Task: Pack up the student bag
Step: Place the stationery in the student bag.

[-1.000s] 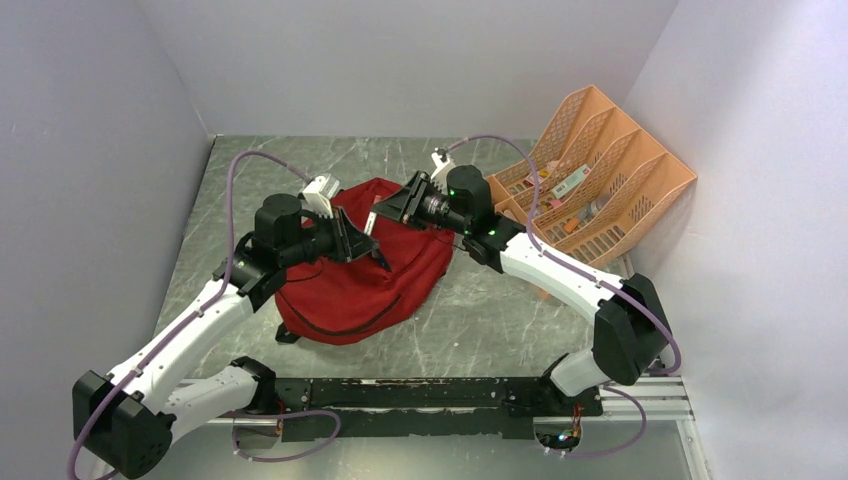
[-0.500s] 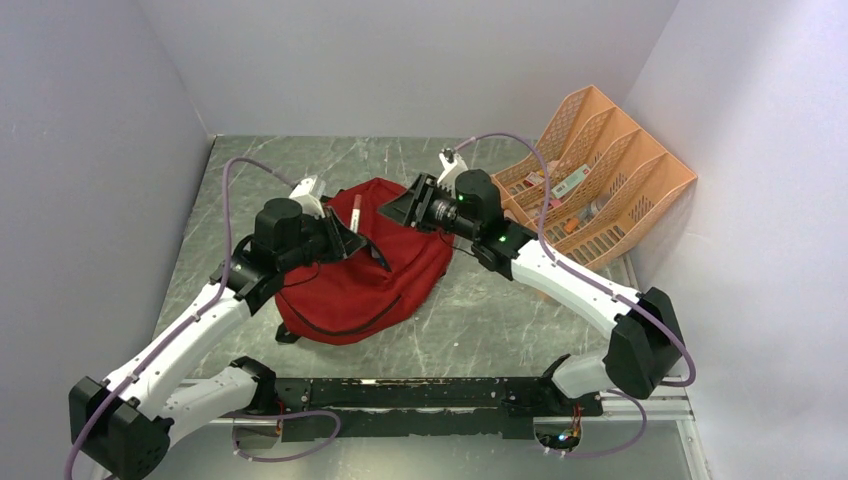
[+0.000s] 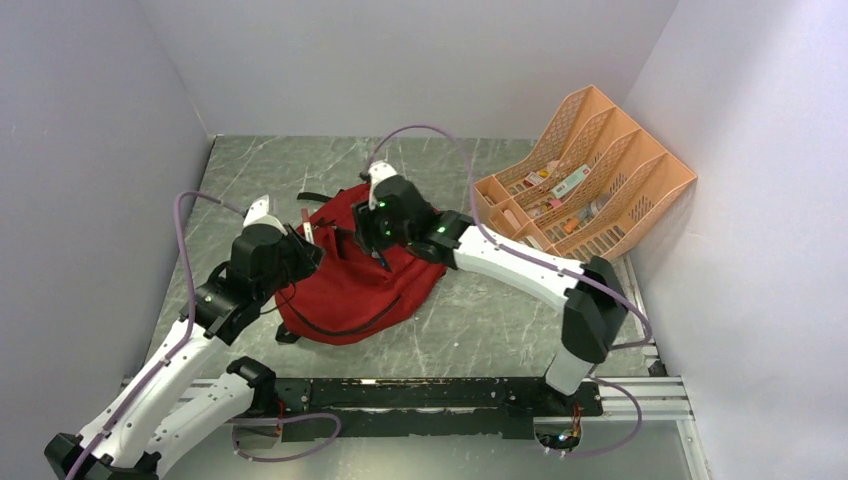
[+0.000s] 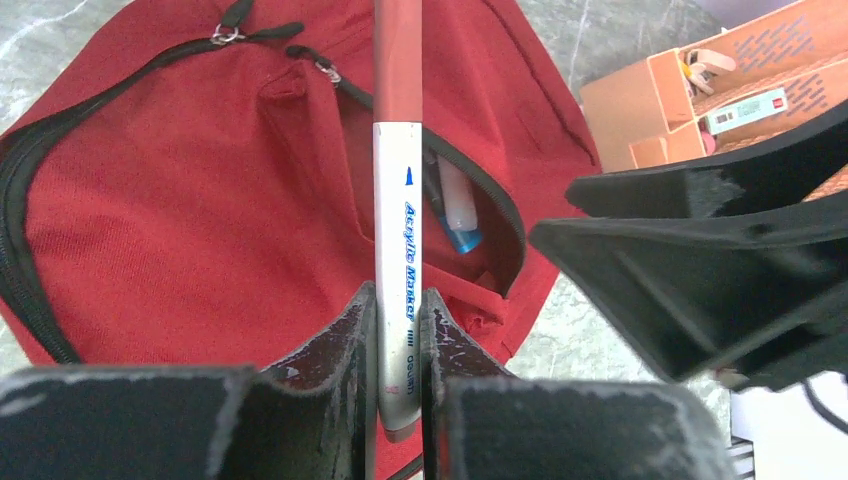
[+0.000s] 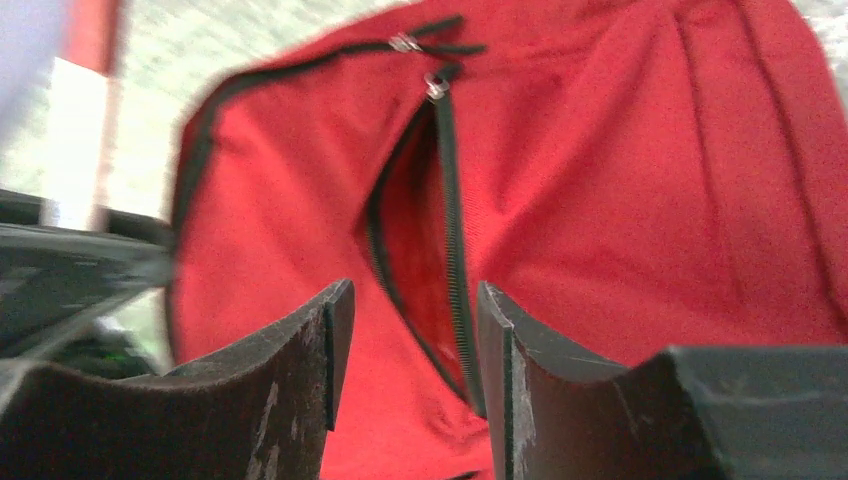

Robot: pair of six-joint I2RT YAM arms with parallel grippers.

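The student bag [image 3: 350, 285] is a dark-red backpack lying flat mid-table, its front pocket unzipped. My left gripper [image 3: 312, 240] is shut on a marker [image 3: 306, 228] with a silver barrel and red cap, held above the bag's left top edge. In the left wrist view the marker [image 4: 398, 200] stands between my left gripper's [image 4: 400, 300] jaws, over the bag [image 4: 180, 200], and a white and blue item [image 4: 458, 210] lies in the open pocket. My right gripper [image 3: 362, 240] is open and empty, just above the pocket opening [image 5: 420, 230], seen between its jaws [image 5: 412, 300].
A peach mesh desk organiser [image 3: 590, 180] holding several small stationery items stands at the back right against the wall. Grey walls close in the table on the left, back and right. Black bag straps [image 3: 315, 197] stick out behind the bag.
My right gripper has swung left and down from above the bag's right top to the pocket opening. My left gripper has pulled back to the left with the marker.
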